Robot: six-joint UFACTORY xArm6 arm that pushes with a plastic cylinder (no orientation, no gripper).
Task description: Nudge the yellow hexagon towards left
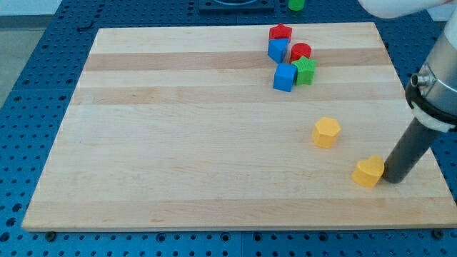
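The yellow hexagon [326,132] lies on the wooden board [178,143], right of centre. A second yellow block [368,172], shape unclear, lies lower right of it. My tip [393,180] stands at the right side of that second yellow block, touching or nearly touching it, and is well to the lower right of the hexagon. The dark rod rises up to the view's right.
A cluster sits near the board's top right: a red star [280,32], a blue block [278,49], a red cylinder [300,51], a green star-like block [305,71] and a blue cube [285,77]. A green block [295,4] lies beyond the top edge.
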